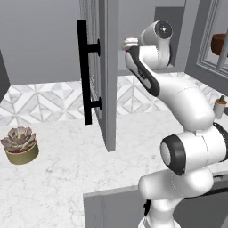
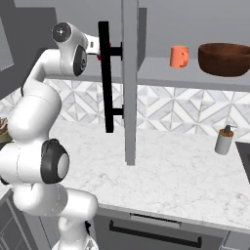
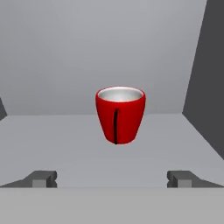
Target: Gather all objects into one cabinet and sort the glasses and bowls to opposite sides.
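Observation:
In the hand view a glossy red cup [image 3: 120, 114] stands upright on the grey cabinet shelf [image 3: 65, 140], its handle turned toward me. My gripper [image 3: 113, 179] is open, a little short of the cup, with one dark fingertip [image 3: 41, 178] on each side and nothing between them. In the right base view an orange cup [image 2: 179, 56] and a large brown wooden bowl [image 2: 225, 58] stand side by side on the shelf [image 2: 195, 75], to the right of the open door. The bowl [image 1: 219, 43] also shows through a glass pane in the left base view.
The cabinet door [image 1: 103, 75] with its long black bar handle [image 1: 82, 71] stands open edge-on, close beside my raised arm. A potted succulent [image 1: 19, 144] sits at the left of the marble counter [image 1: 67, 178]. A white soap dispenser [image 2: 224, 140] stands at the counter's right.

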Available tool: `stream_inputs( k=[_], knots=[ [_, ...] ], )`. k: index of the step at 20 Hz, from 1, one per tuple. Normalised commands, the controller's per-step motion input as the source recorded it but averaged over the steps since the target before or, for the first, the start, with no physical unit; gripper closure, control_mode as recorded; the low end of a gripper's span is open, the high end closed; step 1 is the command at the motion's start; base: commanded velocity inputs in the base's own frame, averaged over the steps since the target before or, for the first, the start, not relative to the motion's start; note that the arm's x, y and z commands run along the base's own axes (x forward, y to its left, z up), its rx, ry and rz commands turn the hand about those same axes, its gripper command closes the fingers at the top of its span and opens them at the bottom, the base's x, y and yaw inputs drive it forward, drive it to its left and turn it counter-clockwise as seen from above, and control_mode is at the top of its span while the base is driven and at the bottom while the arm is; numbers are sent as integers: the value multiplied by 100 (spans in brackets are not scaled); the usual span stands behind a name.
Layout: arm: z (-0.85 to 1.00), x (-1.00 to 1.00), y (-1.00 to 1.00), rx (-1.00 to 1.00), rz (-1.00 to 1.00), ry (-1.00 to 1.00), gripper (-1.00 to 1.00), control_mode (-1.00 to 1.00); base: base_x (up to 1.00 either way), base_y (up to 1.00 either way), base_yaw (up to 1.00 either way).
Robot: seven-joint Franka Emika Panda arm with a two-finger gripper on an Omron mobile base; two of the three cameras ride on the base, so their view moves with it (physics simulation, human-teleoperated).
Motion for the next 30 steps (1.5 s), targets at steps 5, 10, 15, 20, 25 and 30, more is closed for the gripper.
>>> stream_inputs(
  k=[5, 10, 15, 20, 25, 30],
  knots=[
    [-15, 33, -8, 0, 0, 0, -100, -100, 0, 0, 0],
    [-31, 17, -7, 0, 0, -3, -100, -100, 0, 0, 0],
    [-13, 31, 0, 0, 0, 0, -100, -100, 0, 0, 0],
    [0, 26, 0, 0, 0, 0, -100, -100, 0, 0, 0],
    [0, 15, 0, 0, 0, 0, -100, -100, 0, 0, 0],
    [0, 9, 0, 0, 0, 1, -100, -100, 0, 0, 0]
  ],
)
